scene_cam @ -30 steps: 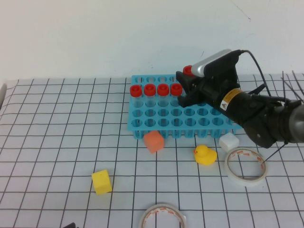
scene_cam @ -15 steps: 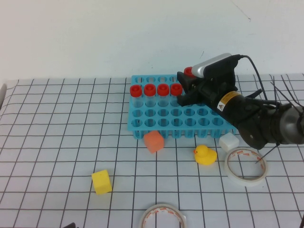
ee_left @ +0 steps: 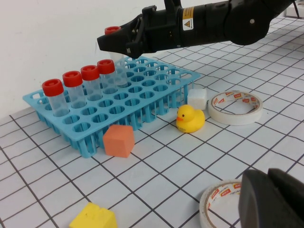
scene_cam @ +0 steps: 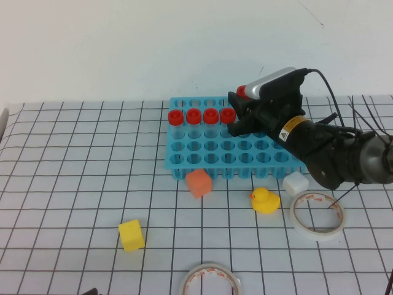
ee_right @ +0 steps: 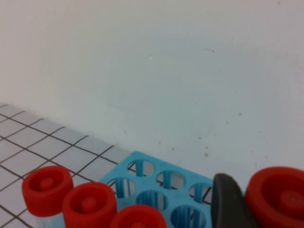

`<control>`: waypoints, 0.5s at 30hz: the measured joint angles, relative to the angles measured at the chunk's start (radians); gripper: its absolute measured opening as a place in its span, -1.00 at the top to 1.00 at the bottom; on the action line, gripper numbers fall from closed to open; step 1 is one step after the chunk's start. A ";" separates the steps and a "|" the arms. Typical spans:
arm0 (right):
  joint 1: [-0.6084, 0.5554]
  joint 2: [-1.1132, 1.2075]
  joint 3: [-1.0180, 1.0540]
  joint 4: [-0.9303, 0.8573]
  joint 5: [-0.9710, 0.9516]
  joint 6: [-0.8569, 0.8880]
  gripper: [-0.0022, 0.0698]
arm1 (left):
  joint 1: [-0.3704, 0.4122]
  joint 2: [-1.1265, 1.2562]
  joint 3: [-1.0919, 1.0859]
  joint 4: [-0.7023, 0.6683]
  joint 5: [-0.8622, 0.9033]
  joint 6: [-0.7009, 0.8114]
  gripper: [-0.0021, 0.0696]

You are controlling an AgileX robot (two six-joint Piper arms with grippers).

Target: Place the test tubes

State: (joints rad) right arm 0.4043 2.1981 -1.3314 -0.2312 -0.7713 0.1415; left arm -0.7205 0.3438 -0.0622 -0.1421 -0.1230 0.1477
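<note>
The blue rack (scene_cam: 184, 165) stands on the gridded counter (scene_cam: 73, 184), towards its far side. Four red-capped test tubes (scene_cam: 194, 115) stand upright in one row of the rack, side by side, starting from the rack's left end.

The right hand (ee_left: 116, 43) hovers over the rack, reaching in from the right at the end of the row. It is clamped on a fifth test tube (ee_left: 112, 31), whose red cap shows above the fingers and whose clear body hangs below them. This tube is upright and just beside the fourth tube in the row, higher than the others. Whether its lower end has entered a hole cannot be told.

The left hand (ee_left: 270, 202) sits low at the near edge of the counter with its fingers together and nothing between them, well apart from the rack. A tape roll (scene_cam: 210, 279) lies just beside it.

An orange cube (scene_cam: 199, 183) rests against the front of the rack. A yellow duck (scene_cam: 265, 200) stands in front of the rack to the right, with a white cube (scene_cam: 295, 182) near it. A second tape roll (scene_cam: 317, 214) lies flat just in front of the white cube. A yellow cube (scene_cam: 131, 235) sits alone nearer the robot, to the left.
</note>
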 joint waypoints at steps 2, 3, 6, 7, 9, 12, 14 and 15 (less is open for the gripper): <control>0.000 -0.009 0.000 0.000 0.018 0.000 0.18 | 0.000 0.000 0.000 0.000 0.000 0.000 0.95; 0.000 -0.013 0.000 0.000 0.034 0.000 0.18 | 0.000 0.000 0.000 0.000 0.000 0.000 0.95; 0.000 -0.026 0.000 0.000 0.063 0.000 0.18 | 0.000 0.000 0.000 0.000 0.000 0.000 0.95; 0.000 -0.029 0.000 0.000 0.071 0.000 0.18 | 0.000 0.000 0.000 0.000 0.000 0.000 0.95; 0.000 -0.035 0.000 0.000 0.085 0.000 0.18 | 0.000 0.000 0.000 0.000 0.000 0.000 0.95; 0.000 -0.039 0.000 -0.007 0.100 0.000 0.18 | 0.000 0.000 0.000 0.000 0.000 0.000 0.95; 0.002 -0.039 0.002 -0.008 0.100 0.002 0.18 | 0.000 0.000 0.000 0.000 0.000 0.000 0.95; 0.002 -0.039 0.002 -0.008 0.100 0.002 0.18 | 0.000 0.000 0.000 0.000 0.000 0.000 0.95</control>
State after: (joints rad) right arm 0.4063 2.1590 -1.3296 -0.2392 -0.6718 0.1434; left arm -0.7205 0.3438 -0.0622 -0.1421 -0.1230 0.1477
